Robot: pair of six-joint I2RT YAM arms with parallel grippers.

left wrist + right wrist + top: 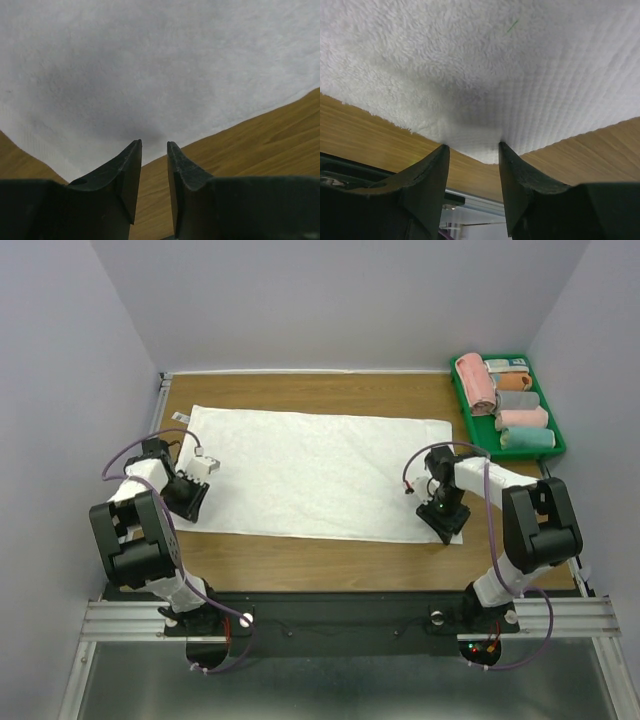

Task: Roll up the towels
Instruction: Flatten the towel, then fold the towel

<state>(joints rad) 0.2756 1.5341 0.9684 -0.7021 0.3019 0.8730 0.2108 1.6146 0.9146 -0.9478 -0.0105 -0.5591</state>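
A large white towel (320, 470) lies spread flat on the wooden table, its small grey label (180, 417) at the far left corner. My left gripper (190, 498) is down at the towel's near left corner. In the left wrist view the towel (150, 65) fills the upper part, and the left gripper (154, 143) stands open by a narrow gap at its edge, holding nothing. My right gripper (447, 523) is at the near right corner. In the right wrist view that gripper (472, 145) is open, its tips resting against the towel (485, 65) corner.
A green tray (525, 452) at the back right holds several rolled towels: pink (475, 382), orange (512, 382), grey (518, 400) and pale green (527, 438). Bare wood (300, 560) runs along the near table edge, with the metal rail in front of it.
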